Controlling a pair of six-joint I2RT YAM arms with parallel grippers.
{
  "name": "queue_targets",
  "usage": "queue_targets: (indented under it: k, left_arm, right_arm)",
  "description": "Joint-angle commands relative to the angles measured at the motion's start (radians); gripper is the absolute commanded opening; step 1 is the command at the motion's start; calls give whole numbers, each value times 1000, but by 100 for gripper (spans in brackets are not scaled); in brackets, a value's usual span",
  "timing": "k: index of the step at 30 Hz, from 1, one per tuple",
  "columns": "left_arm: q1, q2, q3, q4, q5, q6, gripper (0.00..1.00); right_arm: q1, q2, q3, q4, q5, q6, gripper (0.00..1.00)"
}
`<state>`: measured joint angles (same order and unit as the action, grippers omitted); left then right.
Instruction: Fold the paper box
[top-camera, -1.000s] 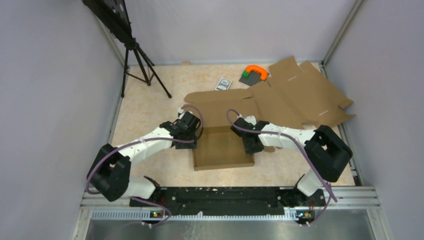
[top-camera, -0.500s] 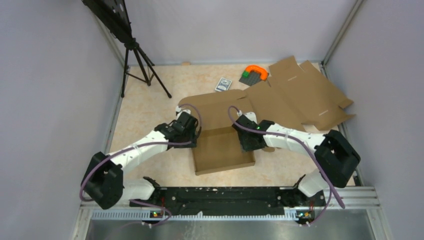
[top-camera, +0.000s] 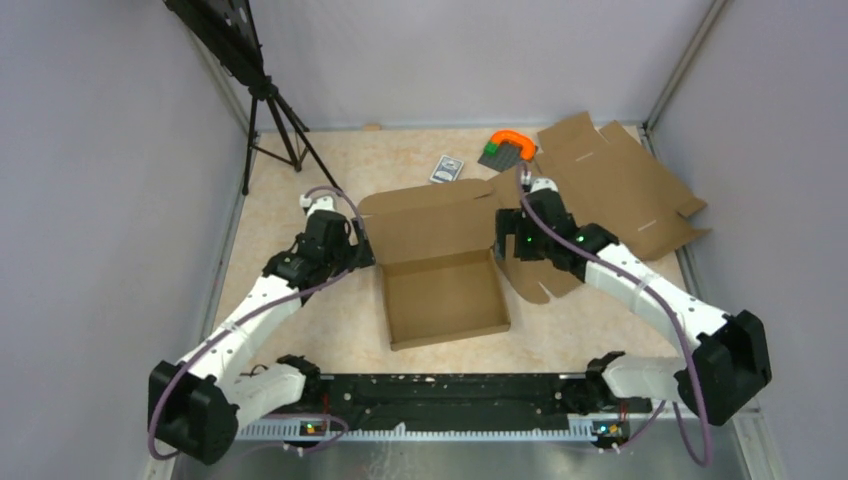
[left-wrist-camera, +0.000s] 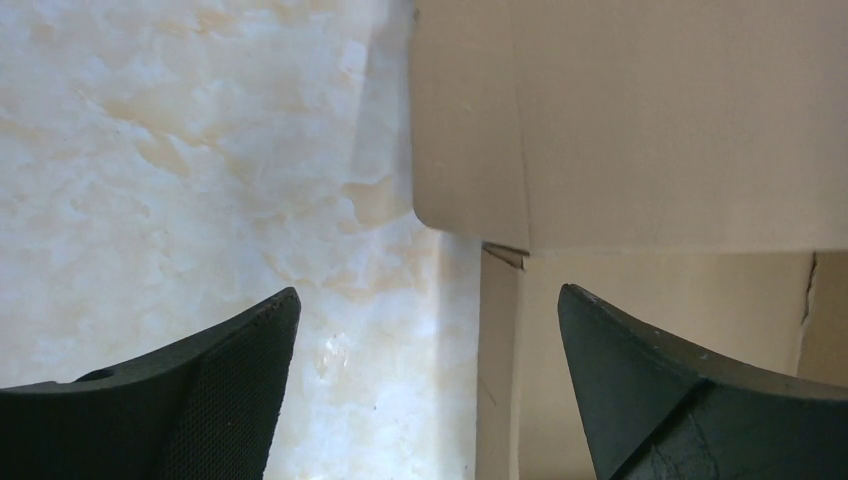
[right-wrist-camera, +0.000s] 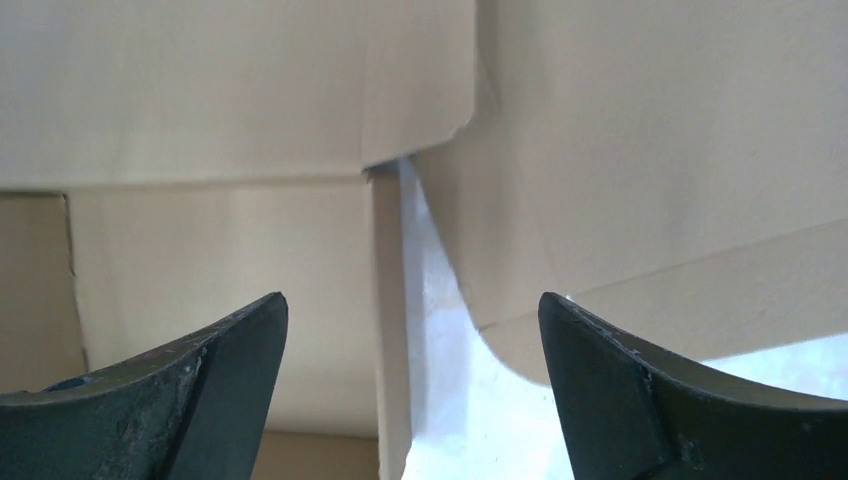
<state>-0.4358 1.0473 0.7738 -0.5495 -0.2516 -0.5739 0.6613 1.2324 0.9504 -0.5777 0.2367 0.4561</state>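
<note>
Between the arms, brown cardboard shallow mailer box sits mid-table, walls up, lid flap raised behind. Both arms just drew back from its side walls to the lid corners. Left gripper and right gripper now spread wide, holding nothing. Walls look set; lid remains. Count: one box, one flat brown cardboard blank, two grippers.

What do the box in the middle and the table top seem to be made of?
Box: plain brown cardboard, matte, with creased folds and thin cut edges. Table top: smooth, with a cream and orange marbled pattern; perhaps printed laminate or stone, the look leaves it open.
</note>
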Motion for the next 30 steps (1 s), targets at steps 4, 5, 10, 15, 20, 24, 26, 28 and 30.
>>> queue_targets:
  k: [4,5,10,15,20,24,26,28,30]
  left_arm:
    - [242,67,-63,252,321,-55,98]
    - [270,86,-65,278,363,-64,98]
    - [329,184,-33,331,400,-87,98]
    - [359,314,12,344,459,-91,96]
    - [365,413,35,393,531,-104,84]
    - [364,455,66,404,549,-109,80]
    - [364,469,87,406,559,-108,76]
    - [364,481,101,409,574,-105,72]
    - [361,498,115,416,595,-104,67]
  right_arm:
    - [-254,42,57,206,-327,33,96]
    - [-289,60,53,235,-366,55,95]
    - [-373,228,121,297,-426,84,93]
    - [-387,405,260,238,-403,42,91]
    - [-395,484,276,268,-436,39,88]
    - [-395,540,300,277,-491,42,85]
    - [-396,564,310,285,-537,43,80]
    - [-395,579,313,301,-571,45,74]
    - [-395,586,309,324,-608,44,64]
